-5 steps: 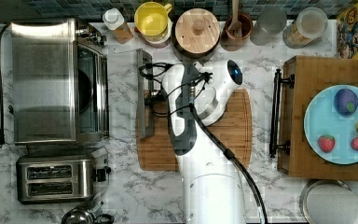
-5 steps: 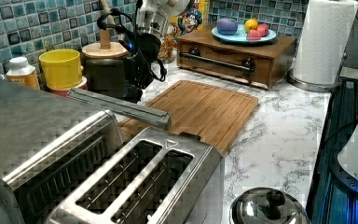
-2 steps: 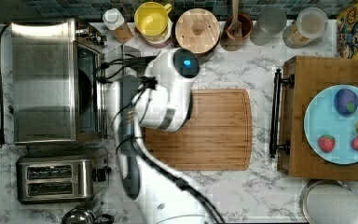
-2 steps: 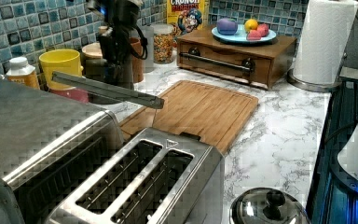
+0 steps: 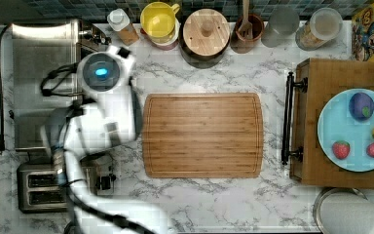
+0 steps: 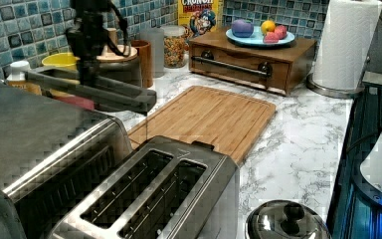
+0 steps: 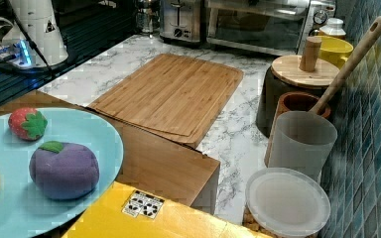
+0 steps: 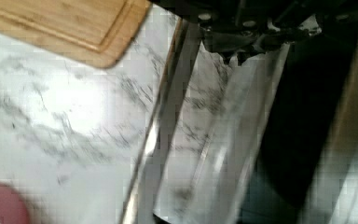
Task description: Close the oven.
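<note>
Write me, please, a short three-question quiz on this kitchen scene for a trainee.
1. True or false: in the left view, the oven is fully shut, its handle bar flush against the body.
2. What lies on the counter between the oven and the wooden box?
A. a cutting board
B. a frying pan
C. a folded towel
3. How many slots does the toaster beside the oven have?

Key: 1 false, the door stands partly open with the bar out over the counter; 2 A; 3 two.
</note>
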Action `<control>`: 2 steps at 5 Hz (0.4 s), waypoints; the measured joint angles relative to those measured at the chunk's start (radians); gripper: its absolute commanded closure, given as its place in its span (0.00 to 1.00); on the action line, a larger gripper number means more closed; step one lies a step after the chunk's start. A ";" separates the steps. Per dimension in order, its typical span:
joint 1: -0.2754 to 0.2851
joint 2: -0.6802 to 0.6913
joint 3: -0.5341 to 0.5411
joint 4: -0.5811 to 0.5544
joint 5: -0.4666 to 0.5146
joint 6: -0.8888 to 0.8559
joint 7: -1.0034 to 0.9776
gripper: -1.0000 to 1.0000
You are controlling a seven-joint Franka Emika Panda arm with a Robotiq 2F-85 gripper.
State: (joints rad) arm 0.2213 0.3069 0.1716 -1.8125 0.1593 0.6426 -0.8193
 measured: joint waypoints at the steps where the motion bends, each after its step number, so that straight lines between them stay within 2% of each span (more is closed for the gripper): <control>1: 0.122 0.000 0.006 0.051 -0.249 0.001 0.177 1.00; 2: 0.206 0.000 0.046 0.078 -0.433 0.000 0.397 1.00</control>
State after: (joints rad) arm 0.4275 0.3074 0.2172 -1.7344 -0.2742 0.6431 -0.4219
